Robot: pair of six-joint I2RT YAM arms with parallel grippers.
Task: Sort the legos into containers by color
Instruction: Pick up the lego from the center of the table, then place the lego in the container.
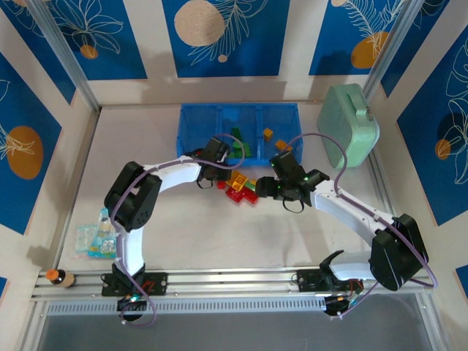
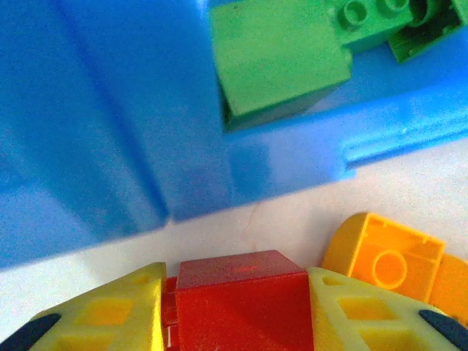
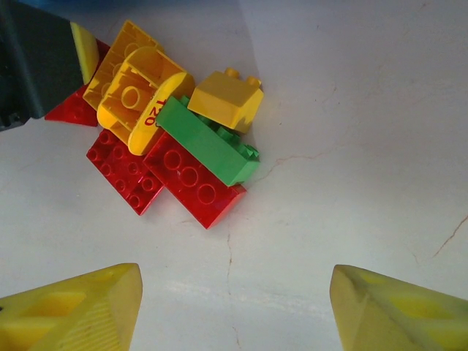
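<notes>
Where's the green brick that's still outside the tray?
Right wrist view, upper left: the green brick lies in the loose pile on the table, between a small yellow brick and a flat red brick.

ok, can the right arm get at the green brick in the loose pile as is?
Probably yes: the right end effector is open, with bare table up to the green brick. A yellow brick against it and a red brick alongside may crowd the grip.
</notes>
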